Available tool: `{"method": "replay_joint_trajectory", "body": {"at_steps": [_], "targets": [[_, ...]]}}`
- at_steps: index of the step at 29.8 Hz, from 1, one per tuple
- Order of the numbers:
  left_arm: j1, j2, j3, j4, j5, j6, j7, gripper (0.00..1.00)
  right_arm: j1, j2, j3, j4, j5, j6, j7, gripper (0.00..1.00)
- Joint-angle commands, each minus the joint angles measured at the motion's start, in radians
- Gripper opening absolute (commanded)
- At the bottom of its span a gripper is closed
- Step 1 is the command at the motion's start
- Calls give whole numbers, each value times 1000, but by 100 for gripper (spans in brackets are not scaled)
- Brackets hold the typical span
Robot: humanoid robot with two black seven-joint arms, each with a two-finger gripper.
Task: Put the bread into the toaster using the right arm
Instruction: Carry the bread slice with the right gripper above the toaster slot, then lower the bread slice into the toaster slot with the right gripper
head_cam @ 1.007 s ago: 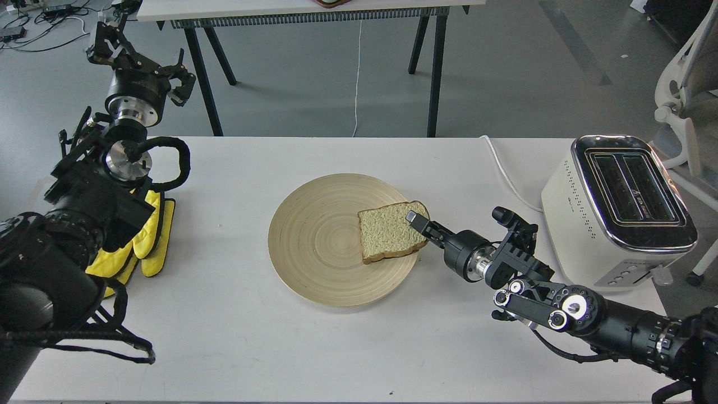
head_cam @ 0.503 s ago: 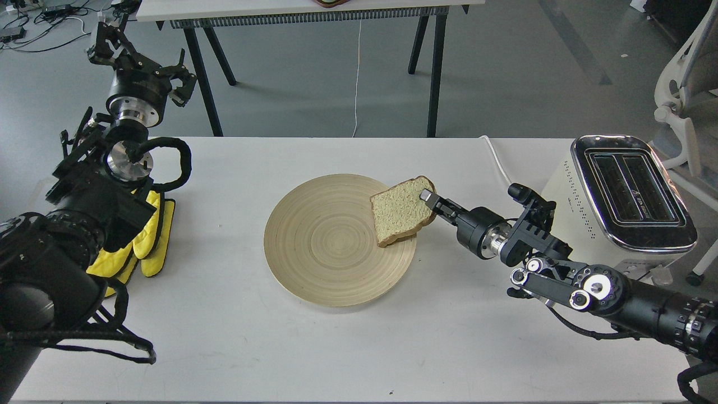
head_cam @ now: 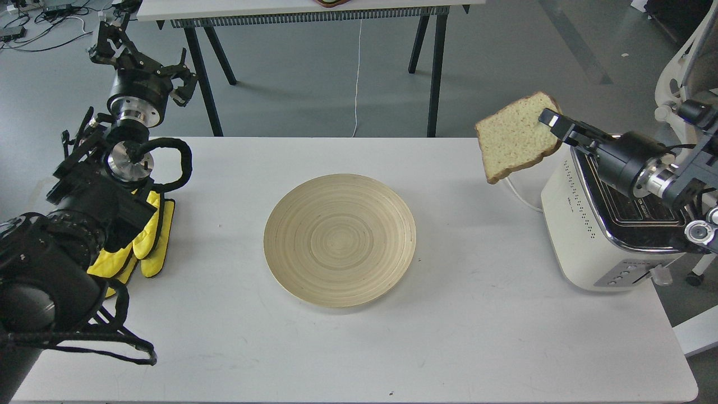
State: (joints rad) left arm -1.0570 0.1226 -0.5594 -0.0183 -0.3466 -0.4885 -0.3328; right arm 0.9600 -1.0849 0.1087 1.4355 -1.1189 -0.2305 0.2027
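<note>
The right arm's black two-finger gripper [head_cam: 552, 124] is clamped on the crust edge of the pale speckled bread slice [head_cam: 515, 138], held in the air just left of the cream-white chrome-topped toaster [head_cam: 583, 230]. To do this well, carry the slice over a black slot, turn it upright and edge-down, then lower; the slots seem partly hidden by the arm.

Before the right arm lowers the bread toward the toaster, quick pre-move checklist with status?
1. Bread held by right gripper: ok, pinched at its crust edge.
2. Bread clear of wooden plate: ok, in the air.
3. Bread over a slot: not ok, hangs left of the toaster.
4. Bread square to slots: not ok, tilted.
5. Slots empty: cannot tell, arm covers them.
6. Left gripper out of the way: ok, far left.
</note>
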Motion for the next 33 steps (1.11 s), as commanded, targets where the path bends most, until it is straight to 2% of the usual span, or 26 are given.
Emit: {"method": "replay_joint_trajectory", "body": {"at_steps": [1, 5, 33], "targets": [[0, 0, 1, 0, 0, 0, 0, 100, -7, -151, -1, 19, -125, 0, 0, 14], [0, 0, 1, 0, 0, 0, 0, 100, -12, -233, -9, 19, -145, -1, 17, 14], [0, -1, -1, 0, 0, 0, 0, 100, -52, -259, -73, 23, -157, -4, 20, 14]]}}
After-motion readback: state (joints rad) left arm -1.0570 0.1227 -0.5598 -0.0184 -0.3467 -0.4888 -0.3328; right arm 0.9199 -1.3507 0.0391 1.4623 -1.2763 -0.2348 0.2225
